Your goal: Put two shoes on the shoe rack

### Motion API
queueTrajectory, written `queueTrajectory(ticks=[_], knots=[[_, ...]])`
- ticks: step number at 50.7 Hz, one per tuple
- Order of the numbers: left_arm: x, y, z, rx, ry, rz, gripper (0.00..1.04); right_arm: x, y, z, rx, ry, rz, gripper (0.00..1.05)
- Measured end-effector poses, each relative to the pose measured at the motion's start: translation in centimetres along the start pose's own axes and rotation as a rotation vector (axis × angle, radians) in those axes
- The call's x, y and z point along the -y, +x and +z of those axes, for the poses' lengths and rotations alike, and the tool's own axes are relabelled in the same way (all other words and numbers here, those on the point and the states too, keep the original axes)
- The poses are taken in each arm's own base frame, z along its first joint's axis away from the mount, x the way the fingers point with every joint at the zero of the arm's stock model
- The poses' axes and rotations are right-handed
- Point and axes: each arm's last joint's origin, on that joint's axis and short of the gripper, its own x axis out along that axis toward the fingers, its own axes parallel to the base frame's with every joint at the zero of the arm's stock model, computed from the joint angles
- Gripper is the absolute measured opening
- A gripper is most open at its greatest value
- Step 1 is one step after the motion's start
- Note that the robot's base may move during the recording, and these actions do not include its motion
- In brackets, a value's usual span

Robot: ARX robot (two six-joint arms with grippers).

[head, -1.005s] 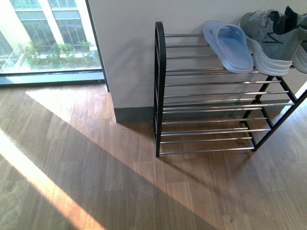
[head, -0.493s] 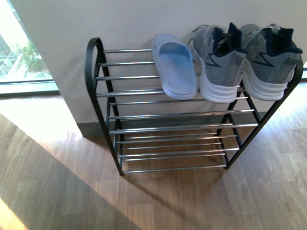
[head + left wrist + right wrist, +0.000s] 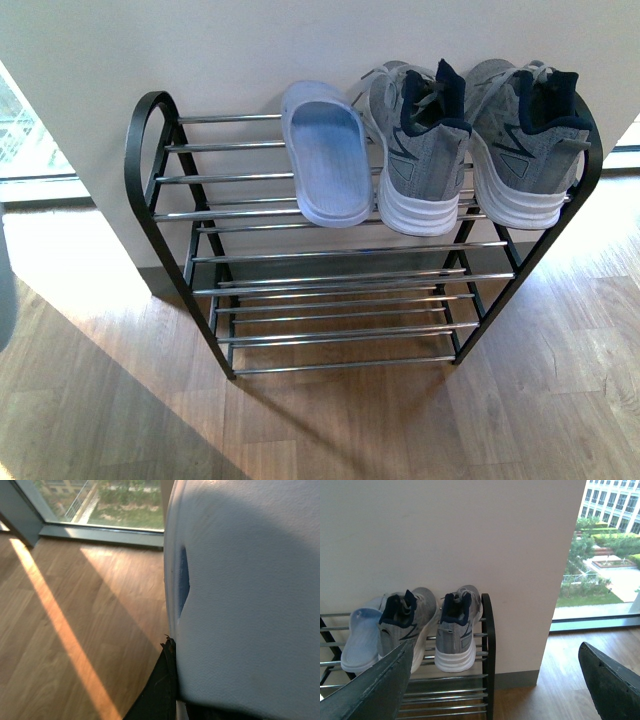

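Right jaws first: the right gripper point(image 3: 496, 647) is spread wide with nothing between its fingers. It hangs in the air facing the rack's end, well apart from it. The left gripper point(image 3: 170, 690) shows one dark finger against a pale blue slide point(image 3: 240, 605) that fills its wrist view, so I judge it clamped on that slide and carrying it above the wood floor point(image 3: 75, 620).

What has changed: over the last second the front view has swung round. The shoe rack point(image 3: 330, 255) has gone from the frame's right edge to centre, whole. Nothing on it has shifted. On the top tier the other slide point(image 3: 325, 165) lies sole-down beside the two grey sneakers point(image 3: 420, 160), heels toward me.

For the task, I'm now squared up for the drop. The bare rods left of the racked slide look like the slot for its mate.
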Motion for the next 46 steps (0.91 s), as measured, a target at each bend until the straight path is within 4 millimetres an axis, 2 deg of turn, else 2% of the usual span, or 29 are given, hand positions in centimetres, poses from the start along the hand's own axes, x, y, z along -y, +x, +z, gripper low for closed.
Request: queueTrajectory(ticks=[4,7,12,19,33,46], knots=[[1.4,0.8,1.0,0.000,-0.003,-0.041,0.02,0.0,0.0,0.0,0.000,0.000,0.001,0.96],[3.3,2.3,2.3,-0.014,0.004,-0.101,0.02,0.0,0.0,0.0,0.000,0.000,0.003,0.96],[7.5,5.9,5.1,-0.055,0.039,-0.209,0.02,0.0,0.0,0.0,0.000,0.000,0.003,0.96],[11.7,10.9,6.4,-0.152,0.098,-0.225,0.02,0.0,0.0,0.0,0.000,0.000,0.003,0.96],[16.4,18.2,6.2,-0.311,0.106,-0.201,0.02,0.0,0.0,0.0,0.000,0.000,0.003,0.96],[18.6,22.5,4.3,-0.418,0.085,-0.098,0.02,0.0,0.0,0.0,0.000,0.000,0.003,0.96]])
